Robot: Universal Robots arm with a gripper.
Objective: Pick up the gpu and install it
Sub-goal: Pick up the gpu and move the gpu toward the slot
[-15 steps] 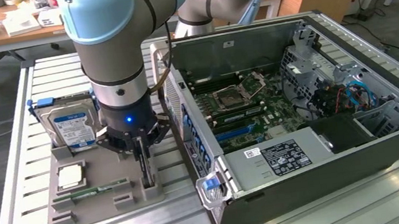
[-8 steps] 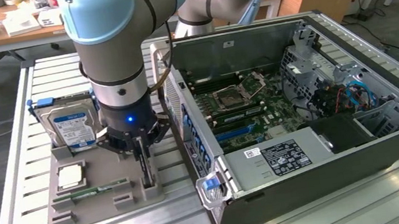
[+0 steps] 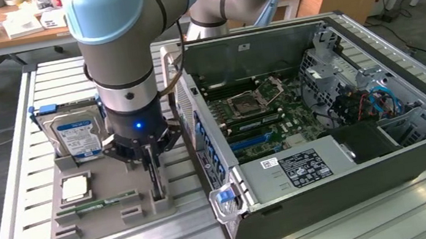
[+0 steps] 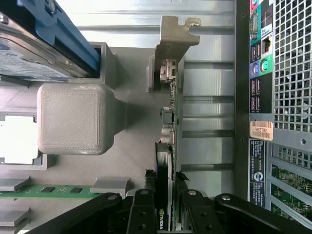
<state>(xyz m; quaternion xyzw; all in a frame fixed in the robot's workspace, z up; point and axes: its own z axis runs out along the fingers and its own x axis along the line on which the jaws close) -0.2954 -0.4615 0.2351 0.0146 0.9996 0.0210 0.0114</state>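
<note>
We had our gripper (image 3: 149, 157) clamped across the gpu (image 4: 168, 161), which stood on edge in its slot of the grey holder (image 3: 87, 229), beside the open computer case (image 3: 416, 157), so its top edge offered a grip.

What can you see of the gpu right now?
The gpu is a thin card seen edge-on, standing on its long edge in a slot of the grey holder. A pale metal bracket with a bent tab caps one end, and a green logo shows on its dark cover. The gripper has its jaws closed on the other end, one against each face. The card stands beside the computer case, not touching it.
</note>
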